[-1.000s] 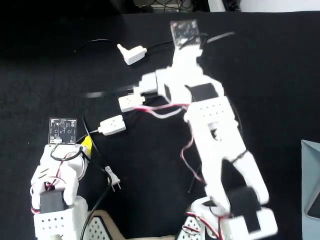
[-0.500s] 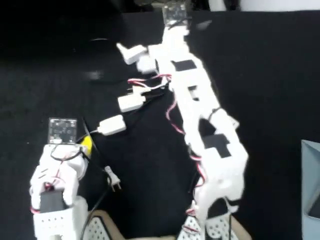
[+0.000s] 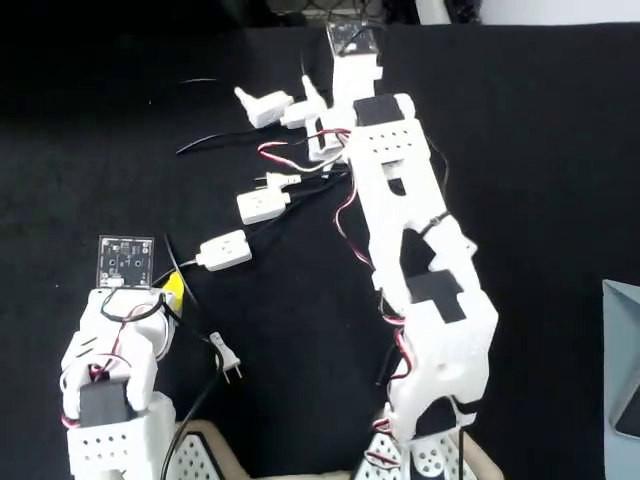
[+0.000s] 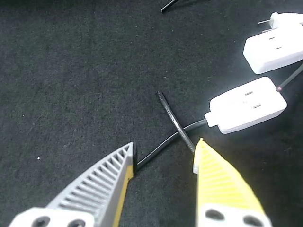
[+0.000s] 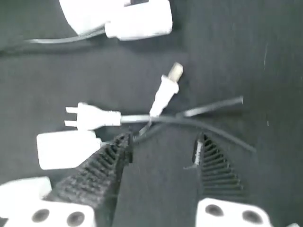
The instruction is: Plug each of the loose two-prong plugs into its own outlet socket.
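Note:
Two white outlet sockets (image 3: 262,205) (image 3: 225,250) lie on the black table, each on a black cable. A white two-prong plug (image 3: 275,181) lies just beyond the farther socket, and another white plug (image 3: 228,362) lies near the front. A white adapter (image 3: 265,107) sits at the back. My right gripper (image 3: 305,125) hangs open beside that adapter. In the right wrist view it (image 5: 162,142) stands over a black cable, close to the white plug (image 5: 92,117) and a socket (image 5: 66,149). My left gripper (image 4: 163,153) is open astride a black cable (image 4: 165,137), short of a socket (image 4: 248,105).
A small white connector (image 5: 166,87) lies by the white plug's cable. Red and white wires run along the right arm (image 3: 410,230). A grey-blue object (image 3: 622,360) sits at the table's right edge. The left arm's base (image 3: 105,400) is at the front left.
The right arm has stretched out and swung toward the back of the table, its gripper going from above the farther socket to beside the adapter. The left arm has kept still.

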Robot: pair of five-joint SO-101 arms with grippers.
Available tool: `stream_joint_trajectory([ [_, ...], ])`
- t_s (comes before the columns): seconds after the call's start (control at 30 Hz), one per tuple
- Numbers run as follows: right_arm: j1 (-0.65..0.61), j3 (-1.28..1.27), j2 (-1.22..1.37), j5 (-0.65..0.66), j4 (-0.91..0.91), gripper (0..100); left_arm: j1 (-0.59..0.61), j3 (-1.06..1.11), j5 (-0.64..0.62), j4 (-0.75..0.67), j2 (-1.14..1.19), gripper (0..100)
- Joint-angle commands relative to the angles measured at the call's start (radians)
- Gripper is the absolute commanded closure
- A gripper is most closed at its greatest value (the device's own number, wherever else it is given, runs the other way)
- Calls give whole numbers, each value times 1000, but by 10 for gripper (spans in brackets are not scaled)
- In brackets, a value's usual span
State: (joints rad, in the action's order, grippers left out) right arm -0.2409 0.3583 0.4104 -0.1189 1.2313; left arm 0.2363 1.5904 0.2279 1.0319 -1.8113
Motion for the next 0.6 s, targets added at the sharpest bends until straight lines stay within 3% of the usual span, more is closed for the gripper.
stream_joint_trajectory([
  [0.0,68,51,-58,-11,37,800,8,-5,-2,8,-8,788],
  [0.33,149,-15,143,23,-282,796,8,-5,-2,8,-8,788],
  [0.57,120,173,357,38,-304,796,8,5,-2,2,-8,789],
])
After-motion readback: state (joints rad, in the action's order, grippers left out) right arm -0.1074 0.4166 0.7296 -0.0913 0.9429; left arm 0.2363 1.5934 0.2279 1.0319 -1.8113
